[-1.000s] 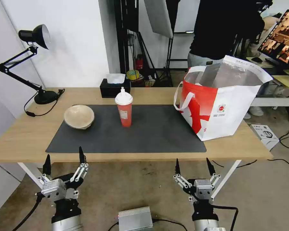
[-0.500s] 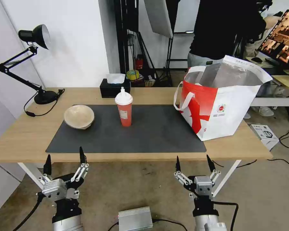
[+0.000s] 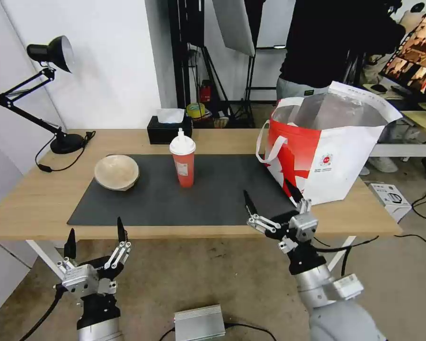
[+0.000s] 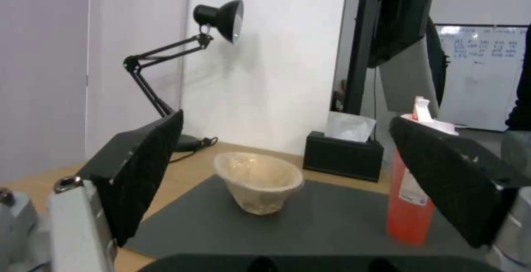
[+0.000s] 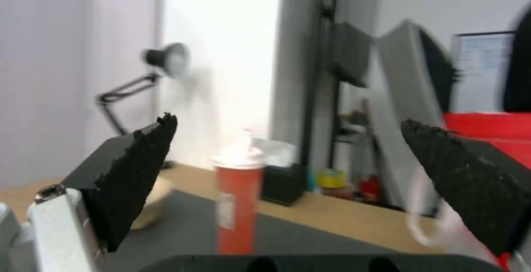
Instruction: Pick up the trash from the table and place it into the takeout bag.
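Right gripper (image 3: 271,198): raised over the table's near edge, fingers spread apart, empty, just in front of the takeout bag.
Left gripper (image 3: 95,237): low, in front of the table, fingers apart, empty.
Red cup (image 3: 182,160): upright on the dark mat (image 3: 222,199).
Beige bowl (image 3: 117,171): at the mat's left end.
Takeout bag (image 3: 326,151): open-topped, at the right end of the table (image 3: 28,199).

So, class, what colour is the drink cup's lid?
White, on the red drink cup; the head view shows it best.

Right gripper (image 3: 271,194) raised, fingers spread; left gripper (image 3: 95,234) low, spread.
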Controlling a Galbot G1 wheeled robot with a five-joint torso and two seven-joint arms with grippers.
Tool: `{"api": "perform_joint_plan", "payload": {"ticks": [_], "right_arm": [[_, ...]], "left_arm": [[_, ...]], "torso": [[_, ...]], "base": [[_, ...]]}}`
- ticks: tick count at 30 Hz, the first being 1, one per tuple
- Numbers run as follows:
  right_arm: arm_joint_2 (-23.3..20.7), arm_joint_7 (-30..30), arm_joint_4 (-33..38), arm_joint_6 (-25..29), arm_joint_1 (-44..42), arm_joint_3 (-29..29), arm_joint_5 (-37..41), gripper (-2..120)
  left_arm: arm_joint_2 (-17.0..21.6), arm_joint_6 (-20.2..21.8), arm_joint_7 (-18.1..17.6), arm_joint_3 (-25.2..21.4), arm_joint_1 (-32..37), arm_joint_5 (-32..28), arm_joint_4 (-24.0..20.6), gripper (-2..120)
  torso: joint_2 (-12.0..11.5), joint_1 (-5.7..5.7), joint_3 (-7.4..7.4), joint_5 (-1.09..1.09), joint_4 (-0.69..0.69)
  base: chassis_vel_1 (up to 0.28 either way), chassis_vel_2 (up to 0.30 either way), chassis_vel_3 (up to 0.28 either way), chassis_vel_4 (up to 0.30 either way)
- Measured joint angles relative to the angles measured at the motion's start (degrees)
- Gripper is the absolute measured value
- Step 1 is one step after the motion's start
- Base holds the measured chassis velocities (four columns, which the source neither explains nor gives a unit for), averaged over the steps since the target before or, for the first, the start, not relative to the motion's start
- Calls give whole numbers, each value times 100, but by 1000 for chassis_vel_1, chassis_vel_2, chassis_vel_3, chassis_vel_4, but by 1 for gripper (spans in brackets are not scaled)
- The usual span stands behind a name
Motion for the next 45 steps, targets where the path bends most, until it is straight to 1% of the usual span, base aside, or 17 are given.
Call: {"api": "perform_joint_plan", "payload": {"ticks": [2,5,8,9,12,13,15,16,17,18,19,22,27,35,38,39,45], "right_arm": [[-103,-223,-41,2,194,-55,222,100],[-222,-340,-102,-50,406,-140,350,100],[-402,-433,-238,-252,809,-354,578,100],[-402,-433,-238,-252,809,-354,578,100],[-476,-545,-412,-473,1446,-641,870,100],[-476,-545,-412,-473,1446,-641,870,100],[-475,-599,-566,-659,1936,-903,1138,100],[-452,-627,-677,-758,2213,-1041,1246,100],[-443,-635,-707,-784,2277,-1075,1268,100],[-383,-660,-863,-936,2564,-1260,1403,100],[-383,-660,-863,-936,2564,-1260,1403,100],[-241,-666,-1129,-1207,3019,-1578,1586,100],[-45,-657,-1448,-1491,3426,-1863,1716,100],[65,-612,-1851,-1818,3993,-2158,1922,100],[88,-499,-1961,-2084,4168,-2224,1920,100],[88,-499,-1961,-2084,4168,-2224,1920,100],[162,-339,-2124,-2509,4368,-2272,1852,100]], "left_arm": [[-10,0,8,4,7,8,-1,100],[-29,1,12,13,20,28,-5,100],[-63,2,16,16,40,69,-14,100],[-63,2,16,16,40,69,-14,100],[-87,3,20,15,72,100,-32,100],[-87,3,20,15,72,100,-32,100],[-96,2,22,4,89,115,-45,100],[-107,4,22,-1,98,132,-54,100],[-109,4,22,-2,101,136,-56,100],[-130,5,23,-6,117,167,-70,100],[-130,5,23,-6,117,167,-70,100],[-171,5,23,-11,174,203,-107,100],[-191,3,23,-53,202,210,-114,100],[-228,-17,23,-68,229,268,-101,100],[-277,-32,22,-47,260,315,-108,100],[-277,-32,22,-47,260,315,-108,100],[-319,-50,21,-17,274,369,-108,100]], "torso": [[0,0,0,0,0],[0,0,0,0,1],[0,0,0,0,0],[0,0,0,0,0],[0,0,0,-1,1],[0,0,0,-1,1],[0,0,0,0,1],[0,0,0,-2,1],[0,1,0,-2,1],[-1,1,0,0,1],[-1,1,0,0,1],[0,0,0,-1,1],[0,1,0,-1,1],[-1,1,0,-1,1],[0,0,0,-1,1],[0,0,0,-1,1],[0,1,0,-1,1]], "base": [[0,0,0,0],[0,0,0,0],[0,0,0,0],[0,0,0,0],[0,0,0,0],[0,0,0,0],[0,0,0,0],[0,0,0,0],[0,0,0,0],[0,0,0,0],[0,0,0,0],[0,0,0,0],[0,0,0,0],[0,0,0,0],[0,0,0,0],[0,0,0,0],[0,0,0,0]]}}
